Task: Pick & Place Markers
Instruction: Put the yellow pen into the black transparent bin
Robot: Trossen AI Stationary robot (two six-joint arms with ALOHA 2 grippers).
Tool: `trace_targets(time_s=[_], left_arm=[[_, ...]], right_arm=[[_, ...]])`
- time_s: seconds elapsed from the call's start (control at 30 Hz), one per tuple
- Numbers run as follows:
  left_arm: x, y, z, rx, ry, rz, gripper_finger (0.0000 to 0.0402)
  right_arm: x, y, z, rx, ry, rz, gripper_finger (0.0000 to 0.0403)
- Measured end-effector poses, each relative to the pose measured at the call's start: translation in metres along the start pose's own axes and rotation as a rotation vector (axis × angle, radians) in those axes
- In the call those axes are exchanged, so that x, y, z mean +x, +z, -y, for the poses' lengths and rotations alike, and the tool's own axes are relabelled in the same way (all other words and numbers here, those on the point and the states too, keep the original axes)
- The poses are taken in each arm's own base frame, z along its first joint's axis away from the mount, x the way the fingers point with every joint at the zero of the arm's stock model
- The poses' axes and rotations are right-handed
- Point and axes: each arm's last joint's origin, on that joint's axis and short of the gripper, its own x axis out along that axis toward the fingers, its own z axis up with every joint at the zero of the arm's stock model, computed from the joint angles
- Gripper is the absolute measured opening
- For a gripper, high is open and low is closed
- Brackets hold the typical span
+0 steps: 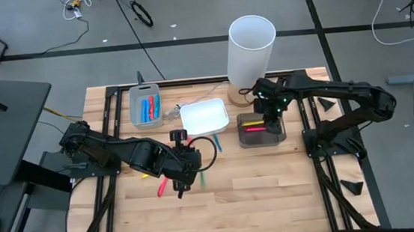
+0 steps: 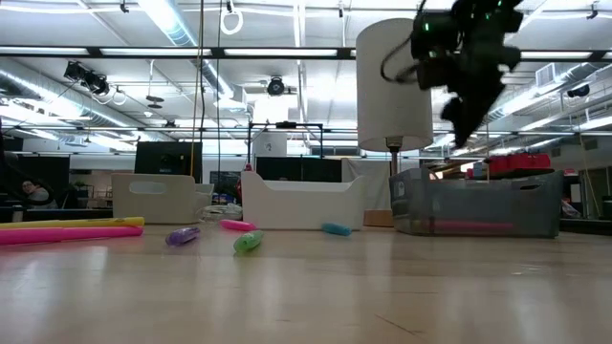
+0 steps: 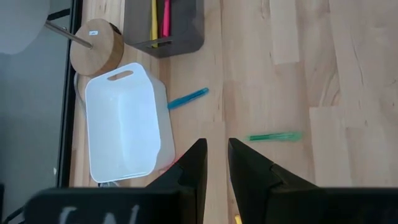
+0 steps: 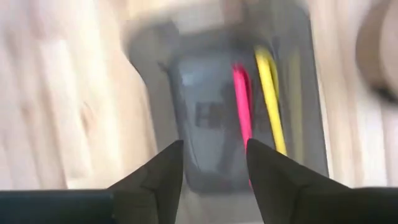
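Observation:
A dark tray [image 1: 261, 131] at the right holds a pink marker [image 4: 241, 102] and a yellow marker [image 4: 270, 99]. My right gripper [image 4: 214, 168] hangs open just above this tray, pointing down, with nothing between its fingers. Loose markers lie on the wooden table: a blue one [image 3: 188, 98], a green one [image 3: 275, 136], a pink one [image 1: 162, 186] and a purple one [image 2: 182, 235]. My left gripper [image 3: 216, 163] hovers above the table's middle near the pink and green markers; its fingers stand a narrow gap apart and hold nothing.
A white tray [image 1: 205, 117] sits mid-table. A grey tray [image 1: 146, 106] with blue and red markers stands at the far left. A tall white cylinder [image 1: 252, 48] on a round wooden base stands behind the dark tray. Bare wood lies toward the near edge.

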Motion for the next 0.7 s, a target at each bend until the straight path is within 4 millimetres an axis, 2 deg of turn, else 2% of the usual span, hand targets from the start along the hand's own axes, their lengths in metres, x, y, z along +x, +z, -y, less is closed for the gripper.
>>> trace_targets(time_s=[0.33, 0.5, 0.7], left_arm=[[0.000, -0.001, -0.001, 0.010, 0.019, -0.006, 0.0071], [0.000, 0.000, -0.003, -0.006, 0.096, 0.010, 0.0071], [0.000, -0.001, -0.002, 0.000, 0.078, 0.006, 0.0071]], right_arm=[[-0.036, 0.022, -0.047, 0.000, 0.056, 0.432, 0.0169], [-0.051, 0.036, -0.079, -0.031, 0.102, 0.675, 0.0169], [-0.060, 0.046, -0.122, -0.099, 0.083, 0.916, 0.0169]])
